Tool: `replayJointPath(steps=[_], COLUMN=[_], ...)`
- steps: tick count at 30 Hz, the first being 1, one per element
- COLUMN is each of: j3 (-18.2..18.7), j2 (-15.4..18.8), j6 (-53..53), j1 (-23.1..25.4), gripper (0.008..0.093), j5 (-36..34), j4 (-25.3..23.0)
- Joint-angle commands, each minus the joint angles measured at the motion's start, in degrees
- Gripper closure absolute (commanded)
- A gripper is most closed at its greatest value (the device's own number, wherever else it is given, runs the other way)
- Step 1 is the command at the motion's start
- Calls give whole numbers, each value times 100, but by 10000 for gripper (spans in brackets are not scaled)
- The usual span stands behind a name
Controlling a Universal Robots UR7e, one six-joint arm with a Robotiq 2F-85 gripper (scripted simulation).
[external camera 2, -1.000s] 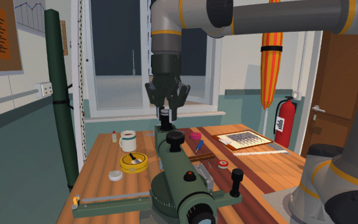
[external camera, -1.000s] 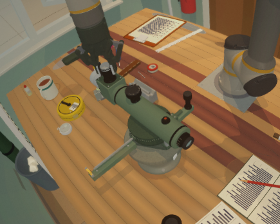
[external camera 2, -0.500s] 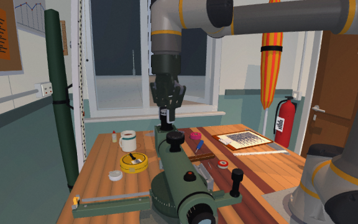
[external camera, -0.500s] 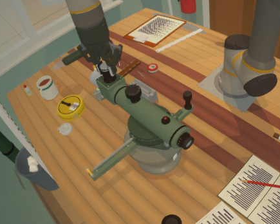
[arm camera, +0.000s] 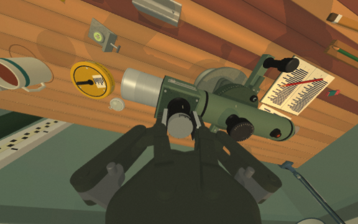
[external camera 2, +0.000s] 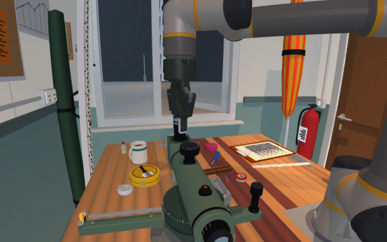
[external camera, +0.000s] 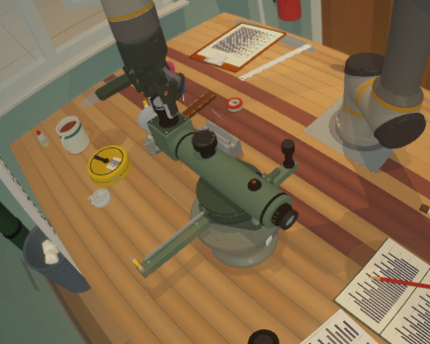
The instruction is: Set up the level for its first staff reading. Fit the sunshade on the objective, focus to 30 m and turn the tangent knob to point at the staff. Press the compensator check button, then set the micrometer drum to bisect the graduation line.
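Observation:
My gripper (external camera: pixel 164 106) (external camera 2: pixel 180 127) (arm camera: pixel 180 122) hangs straight down over the objective end of the green level (external camera: pixel 222 184) (external camera 2: pixel 197 191) (arm camera: pixel 225 109), which stands on its round base in the middle of the bench. Between its fingers is the micrometer drum (external camera: pixel 166 114) (external camera 2: pixel 180 131) (arm camera: pixel 180 123), a black knob with a pale cap standing upright on the square green housing. The grey sunshade (arm camera: pixel 141 87) sits on the objective. The black focus knob (external camera: pixel 204 142) (external camera 2: pixel 189 151) (arm camera: pixel 240 127) lies just behind the drum, the red-centred compensator button (external camera: pixel 254 184) (external camera 2: pixel 205 191) (arm camera: pixel 276 133) further back, and the tangent knob (external camera: pixel 287 152) (external camera 2: pixel 256 195) on its side bracket. The gripper is closed on the micrometer drum.
The level's long side arm (external camera: pixel 173 245) (external camera 2: pixel 119 220) juts toward the bench's near edge. A yellow tape reel (external camera: pixel 108 165), a mug (external camera: pixel 73 134) and a small white cap (external camera: pixel 100 197) lie left of the level. A clipboard (external camera: pixel 238 43), papers (external camera: pixel 405 292) and the arm's base (external camera: pixel 365 109) occupy the right.

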Motion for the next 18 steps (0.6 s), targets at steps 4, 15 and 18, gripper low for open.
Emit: replayJointPath(steps=[4,15,18], j3=[-3,-3,-3], j2=[-3,-3,-3], j6=[243,705,776], j1=[0,0,0], gripper=[934,934,934], j5=[0,0,0], j4=[-4,-4,-4])
